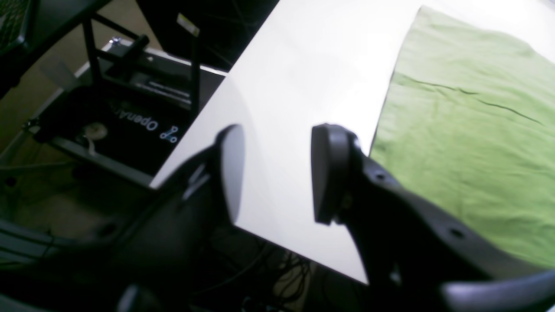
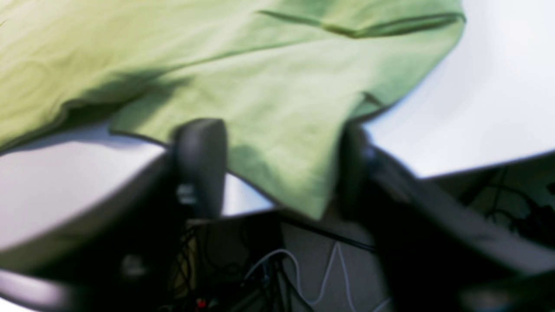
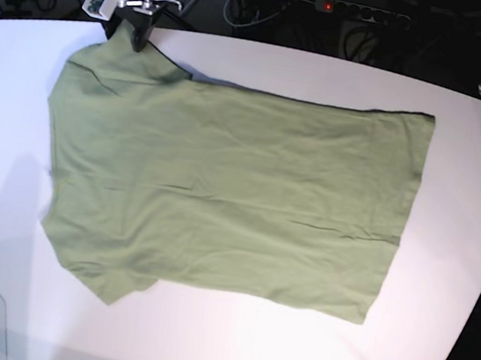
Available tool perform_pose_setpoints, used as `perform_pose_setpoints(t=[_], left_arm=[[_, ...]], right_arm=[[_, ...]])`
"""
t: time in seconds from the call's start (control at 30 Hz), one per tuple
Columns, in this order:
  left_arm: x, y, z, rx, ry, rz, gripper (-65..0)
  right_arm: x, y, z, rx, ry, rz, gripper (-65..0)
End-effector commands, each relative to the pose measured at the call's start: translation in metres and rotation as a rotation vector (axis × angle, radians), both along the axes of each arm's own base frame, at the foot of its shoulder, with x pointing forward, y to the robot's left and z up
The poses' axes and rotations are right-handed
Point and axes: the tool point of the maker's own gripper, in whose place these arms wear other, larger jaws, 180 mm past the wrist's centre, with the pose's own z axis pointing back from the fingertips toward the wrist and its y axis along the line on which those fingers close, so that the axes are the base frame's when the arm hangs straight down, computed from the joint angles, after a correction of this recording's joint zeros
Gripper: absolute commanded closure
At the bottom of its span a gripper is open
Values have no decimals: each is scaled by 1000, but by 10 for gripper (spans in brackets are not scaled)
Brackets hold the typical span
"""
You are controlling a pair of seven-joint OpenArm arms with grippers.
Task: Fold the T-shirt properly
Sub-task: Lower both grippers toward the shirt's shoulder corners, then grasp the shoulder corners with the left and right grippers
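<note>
Olive-green cotton T-shirt (image 3: 229, 196) lies spread flat across the white worktop (image 3: 443, 260). Right gripper (image 2: 277, 169) straddles its sleeve at the far corner, jaws apart, likely for folding; left gripper (image 1: 277, 173) hangs spread, empty, beside the hem edge.

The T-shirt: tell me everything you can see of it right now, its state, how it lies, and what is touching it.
The plain olive-green short-sleeved cotton T-shirt lies spread flat, unfolded and lightly creased, on the white table, sleeves toward the base view's left, hem toward its right. The far sleeve's tip sits at the table's far edge between the fingers of the right hand, which look not yet closed on it. The left hand, open, hovers clear of the hem corner. No tag shows.
</note>
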Motion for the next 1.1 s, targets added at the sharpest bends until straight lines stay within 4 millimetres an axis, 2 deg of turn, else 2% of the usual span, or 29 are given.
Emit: perform_pose_setpoints(t=[0.0,0.1,0.13,0.37,0.53,0.63,0.73,0.87,0.97,1.07], left_arm=[[2,0,13,22,-38,-12,-246],[-1,-1,10,11,-38,2,-246],[-1,1,11,15,-39,7,-246],[-2,3,12,19,-38,10,-246],[-2,3,11,20,-32,7,-247],[-2,3,-1,-6,37,8,-248],[17,6,-4,-18,61,-7,-248],[36,8,-26,-93,118,-10,-259],[52,-4,-43,-141,155,-96,-341],[53,-15,-70,-199,248,-157,-394]], right_arm=[[2,-2,8,-8,-30,3,-209],[3,-3,9,-12,-33,3,-38],[3,-3,9,-13,-34,4,-3],[11,-5,14,-18,-63,-1,-10],[23,-5,31,-22,-115,3,-10],[26,-4,36,-22,-127,6,-12],[27,-4,36,-22,-129,6,-12],[27,-4,36,-22,-128,8,-12],[26,-4,35,-23,-124,11,-12],[26,-4,35,-23,-124,12,-10]])
